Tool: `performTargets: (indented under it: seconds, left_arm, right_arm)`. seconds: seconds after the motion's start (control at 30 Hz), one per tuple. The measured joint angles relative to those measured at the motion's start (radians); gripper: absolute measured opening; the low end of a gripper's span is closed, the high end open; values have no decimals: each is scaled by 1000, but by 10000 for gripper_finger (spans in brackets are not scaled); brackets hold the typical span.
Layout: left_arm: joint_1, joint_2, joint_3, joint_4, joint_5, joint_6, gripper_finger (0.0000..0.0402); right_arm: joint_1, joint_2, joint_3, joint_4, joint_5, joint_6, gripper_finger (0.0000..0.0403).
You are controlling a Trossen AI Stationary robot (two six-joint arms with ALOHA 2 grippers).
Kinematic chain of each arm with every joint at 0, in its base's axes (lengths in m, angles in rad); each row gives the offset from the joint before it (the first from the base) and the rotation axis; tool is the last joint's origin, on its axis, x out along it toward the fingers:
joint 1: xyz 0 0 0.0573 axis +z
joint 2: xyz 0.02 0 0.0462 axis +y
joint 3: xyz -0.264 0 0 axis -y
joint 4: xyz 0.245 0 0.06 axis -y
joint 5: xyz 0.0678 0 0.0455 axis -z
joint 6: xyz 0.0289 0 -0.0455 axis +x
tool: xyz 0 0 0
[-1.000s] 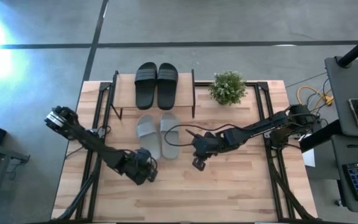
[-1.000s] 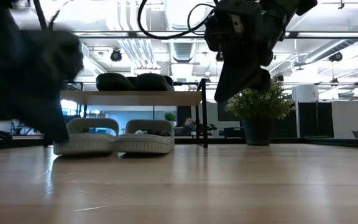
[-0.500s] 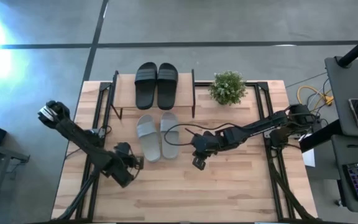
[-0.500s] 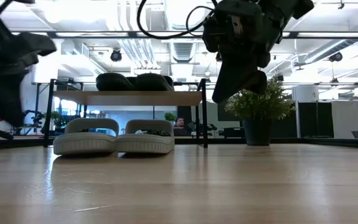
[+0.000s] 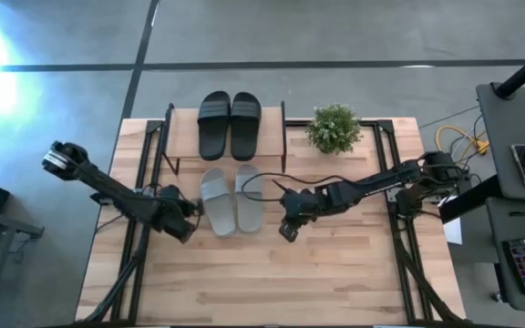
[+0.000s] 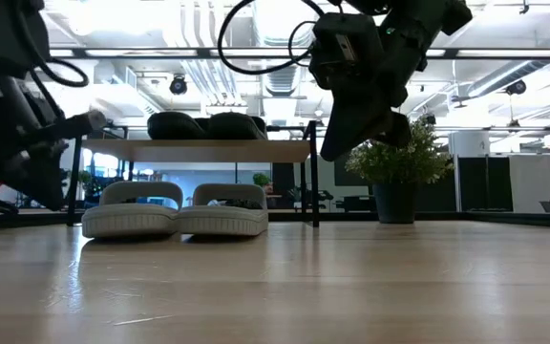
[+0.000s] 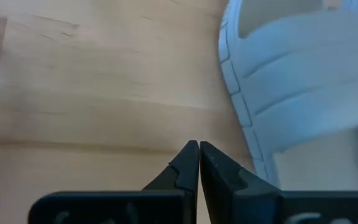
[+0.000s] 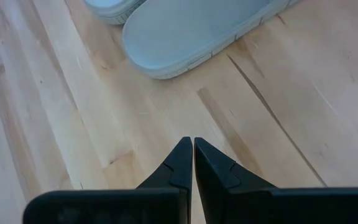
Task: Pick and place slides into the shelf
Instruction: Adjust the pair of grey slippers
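Grey pair awaits shelving; both grippers empty.
Black slides [image 5: 230, 125] occupy the wooden-topped black-framed shelf [image 5: 283, 137]; light grey slides [image 5: 231, 200] lie before it, flanked by fully closed left gripper [image 5: 193, 209] and right gripper [image 5: 285, 232].

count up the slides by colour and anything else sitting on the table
black slides: 2, on the shelf top board
light grey slides: 2, on the table in front of the shelf
shelf: 1
potted plant: 1
total: 6
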Motion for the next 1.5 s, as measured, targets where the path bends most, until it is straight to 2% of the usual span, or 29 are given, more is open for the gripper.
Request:
performTargets:
  seconds: [0.2, 0.43, 0.77, 0.87, 0.97, 1.13, 1.2, 1.27, 1.4, 1.5]
  left_arm:
    - [54, -33, -96, 169, -73, 1, 0]
    - [123, 32, -156, 411, -126, 74, 0]
    - [157, 89, -154, 484, -291, 80, 0]
    - [153, 75, -152, 479, -277, 173, 0]
    - [133, 40, -131, 475, -213, 304, 0]
    - [67, -40, -60, 455, -205, 421, 0]
    - [35, -72, -14, 387, -205, 450, 0]
    - [15, -95, 36, 221, -201, 427, 0]
    - [4, -115, 107, -183, -151, 237, 0]
    - [-34, -147, 188, -282, -173, 222, 0]
  right_arm:
    - [-1, 0, 0, 1, 2, -1, 8]
    - [-16, 0, 0, 5, 5, -11, 8]
    - [-16, 0, 0, 15, 5, 1, 8]
    - [-16, 0, 0, 30, 5, 1, 8]
    - [-16, 0, 0, 41, 5, 10, 8]
    - [-17, 0, -3, 48, 0, -7, 8]
    - [-23, 6, -7, 48, -31, -22, 8]
    - [-32, 19, -8, 51, -71, -26, 8]
    - [-52, 63, -9, 65, -82, -26, 8]
    - [-71, 111, -7, 100, -82, -43, 8]
